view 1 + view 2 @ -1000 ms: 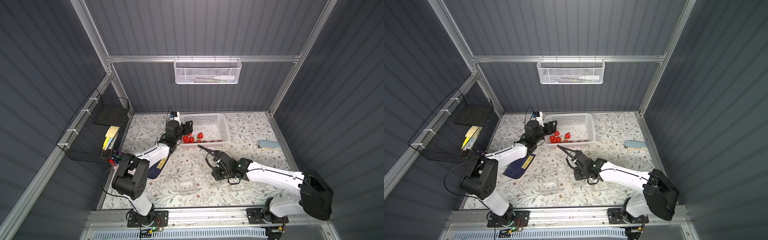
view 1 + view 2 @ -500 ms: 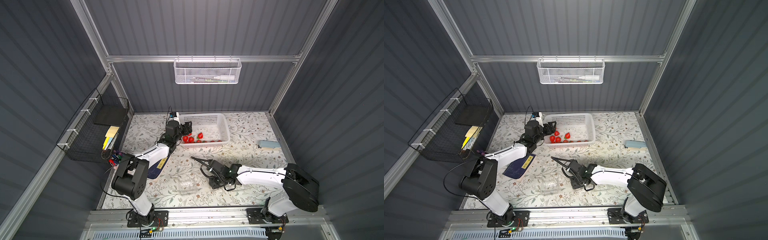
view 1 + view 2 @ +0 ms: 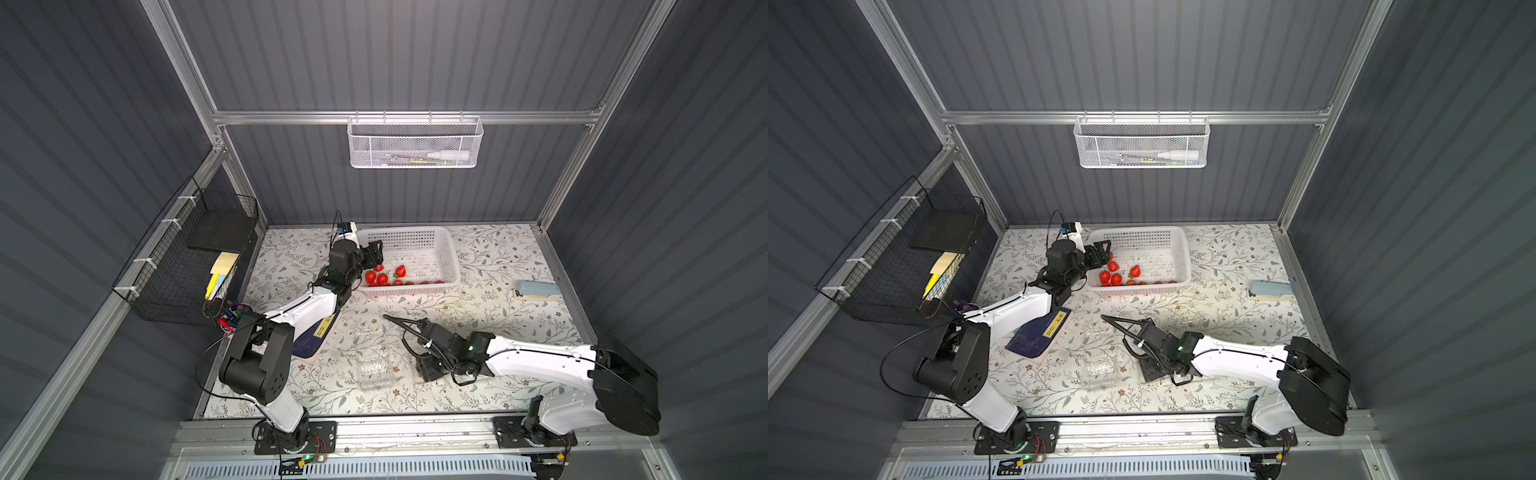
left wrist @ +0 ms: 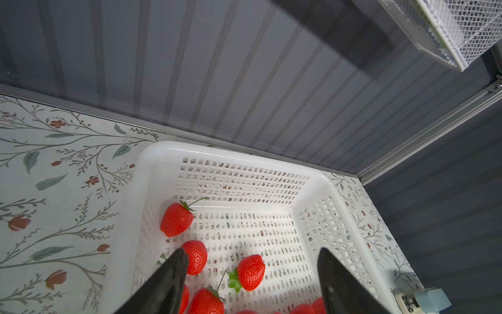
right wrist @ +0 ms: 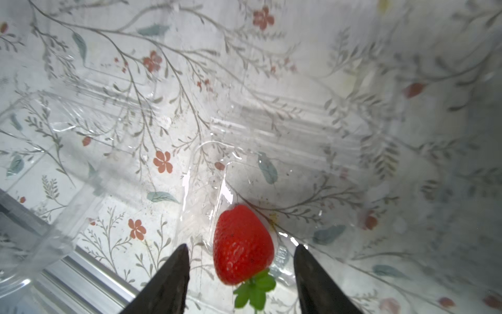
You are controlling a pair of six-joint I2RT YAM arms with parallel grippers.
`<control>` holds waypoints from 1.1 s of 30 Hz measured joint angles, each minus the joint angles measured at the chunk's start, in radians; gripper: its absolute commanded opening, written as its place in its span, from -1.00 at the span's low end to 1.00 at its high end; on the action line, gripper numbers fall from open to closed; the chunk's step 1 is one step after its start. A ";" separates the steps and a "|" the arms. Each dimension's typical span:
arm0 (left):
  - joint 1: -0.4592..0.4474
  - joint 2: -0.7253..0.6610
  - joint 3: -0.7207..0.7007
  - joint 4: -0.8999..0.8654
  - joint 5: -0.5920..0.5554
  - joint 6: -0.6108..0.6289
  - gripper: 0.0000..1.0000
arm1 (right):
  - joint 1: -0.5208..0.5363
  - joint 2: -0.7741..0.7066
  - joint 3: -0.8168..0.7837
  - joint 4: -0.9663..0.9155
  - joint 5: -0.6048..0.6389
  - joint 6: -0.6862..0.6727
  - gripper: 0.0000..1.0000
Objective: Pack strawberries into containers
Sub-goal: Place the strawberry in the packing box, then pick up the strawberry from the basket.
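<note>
Several red strawberries [image 3: 382, 277] [image 3: 1116, 277] lie in the white perforated basket [image 3: 452, 266]. My left gripper [image 3: 375, 254] [image 4: 252, 250] hangs open over them just inside the basket's left end, touching none; one strawberry [image 4: 250, 271] lies between its fingers' lines. My right gripper [image 3: 430, 368] [image 5: 240, 246] points down near the table's front, open. A strawberry [image 5: 242, 243] lies free between its fingers on the clear plastic of a container [image 5: 285, 152]. One more clear container stands to its left, another to its right.
A navy book [image 3: 312, 337] lies under the left arm. A light blue block [image 3: 537, 289] sits at the right edge. A black wire basket [image 3: 187, 266] hangs on the left wall, a white mesh one [image 3: 415, 143] on the back wall. A pen cup [image 3: 232, 316] stands front left.
My right arm has swung toward the table's front and come down beside the clear containers, and its jaws have spread apart off the strawberry. The left arm has stayed still.
</note>
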 measured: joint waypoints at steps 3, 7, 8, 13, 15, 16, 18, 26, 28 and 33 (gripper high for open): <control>0.000 0.000 0.008 -0.006 -0.014 0.000 0.56 | 0.000 -0.067 0.047 -0.047 0.058 -0.041 0.21; 0.000 0.001 0.020 -0.016 -0.064 0.001 0.60 | -0.032 -0.127 0.152 -0.076 0.128 -0.135 0.21; 0.000 0.001 0.021 -0.019 -0.079 0.002 0.61 | -0.052 -0.131 0.186 -0.073 0.137 -0.159 0.21; 0.000 0.010 0.045 -0.039 -0.125 0.004 0.62 | -0.228 -0.073 0.353 0.005 0.108 -0.244 0.31; 0.000 0.026 0.061 -0.043 -0.139 0.004 0.60 | -0.302 0.000 0.431 0.034 0.085 -0.260 0.32; 0.000 0.035 0.065 -0.044 -0.146 0.005 0.59 | -0.339 0.053 0.478 0.048 0.074 -0.267 0.34; 0.000 0.050 0.066 -0.048 -0.159 0.004 0.58 | -0.392 0.156 0.562 0.060 0.053 -0.272 0.34; 0.000 0.091 0.064 -0.074 -0.203 0.003 0.57 | -0.487 0.609 0.913 0.035 -0.035 -0.282 0.43; 0.001 0.091 0.064 -0.073 -0.212 0.003 0.59 | -0.493 0.705 0.993 0.018 -0.061 -0.288 0.44; 0.021 0.091 0.061 -0.072 -0.206 0.000 0.62 | -0.495 0.895 1.154 -0.040 -0.111 -0.293 0.46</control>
